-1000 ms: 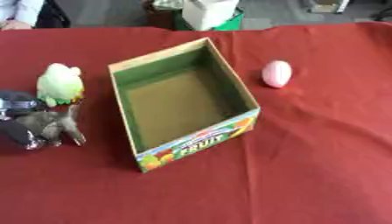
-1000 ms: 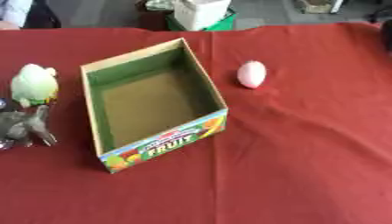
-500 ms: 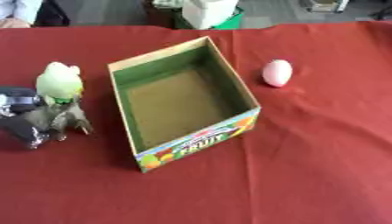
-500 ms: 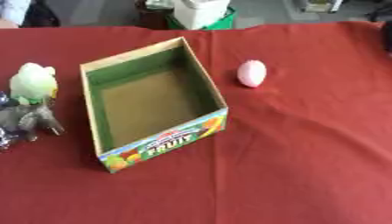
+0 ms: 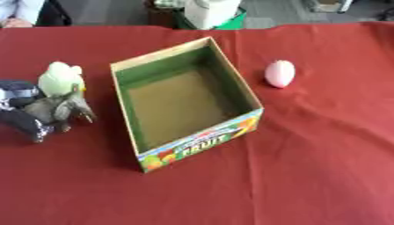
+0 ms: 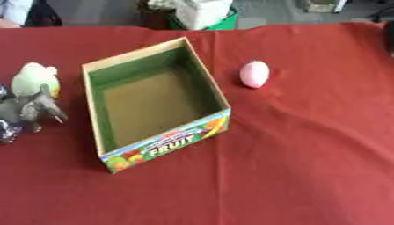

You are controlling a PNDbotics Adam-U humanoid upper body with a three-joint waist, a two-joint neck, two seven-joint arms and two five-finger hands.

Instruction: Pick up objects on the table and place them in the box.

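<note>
Your work surface is a table under a dark red cloth (image 5: 323, 154) that fills nearly the whole view, with a few soft creases. Past its far edge you can see a white, boxy container (image 5: 209, 11) standing on something green (image 5: 231, 21). At the top left corner sits a person in a pale sleeve (image 5: 15, 9), well apart from the table's things. The grey floor (image 5: 100, 11) runs behind.

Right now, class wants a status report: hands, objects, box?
Left hand beside pale green object, fingers curled, grasp unclear. Right hand out of view. Box empty. Pink object on cloth, right of box, path clear.
</note>
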